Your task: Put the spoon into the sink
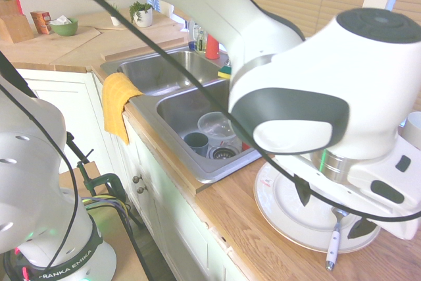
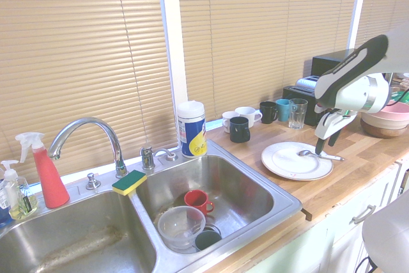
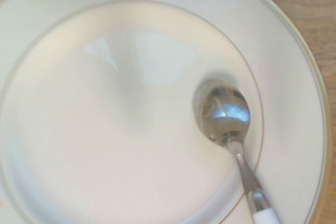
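Gripper (image 2: 321, 147) hangs wide open, lower right, above spoon (image 2: 319, 155) on plate (image 2: 284, 162). Light, stiff, probably slippery; pinch the white handle.

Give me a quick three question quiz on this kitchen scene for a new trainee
1. True or false: the spoon lies in the sink.
2. What does the spoon's bowl rest on?
3. Which is in the right basin? A) red mug B) spray bottle C) sponge

Key
1. False; the spoon is on the counter side, not in a basin.
2. The white plate, under the open gripper.
3. A
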Motion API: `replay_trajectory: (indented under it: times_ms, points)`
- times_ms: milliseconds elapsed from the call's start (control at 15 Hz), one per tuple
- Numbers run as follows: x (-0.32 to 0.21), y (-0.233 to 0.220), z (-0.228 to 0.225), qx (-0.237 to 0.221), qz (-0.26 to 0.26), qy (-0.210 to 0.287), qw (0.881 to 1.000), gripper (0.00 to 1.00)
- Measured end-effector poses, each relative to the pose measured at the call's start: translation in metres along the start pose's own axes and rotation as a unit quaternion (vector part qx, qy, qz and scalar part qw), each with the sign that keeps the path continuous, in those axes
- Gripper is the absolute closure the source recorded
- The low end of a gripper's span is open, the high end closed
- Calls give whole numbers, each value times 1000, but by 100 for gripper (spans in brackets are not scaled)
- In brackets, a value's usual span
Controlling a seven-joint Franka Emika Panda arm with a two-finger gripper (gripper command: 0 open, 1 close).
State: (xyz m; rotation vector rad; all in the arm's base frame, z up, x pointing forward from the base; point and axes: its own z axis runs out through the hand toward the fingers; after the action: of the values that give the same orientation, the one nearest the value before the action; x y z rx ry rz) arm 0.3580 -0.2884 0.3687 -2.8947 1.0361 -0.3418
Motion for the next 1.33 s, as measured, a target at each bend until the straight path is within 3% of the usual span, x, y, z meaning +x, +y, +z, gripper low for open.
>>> replay_trajectory:
  times_ms: [67, 133, 1333]
  points:
    - [3, -2, 2, -2, -2, -1, 1000, 0]
    - [5, -3, 3, -3, -3, -3, 1000, 100]
    - [19, -6, 42, -6, -1, -34, 999, 100]
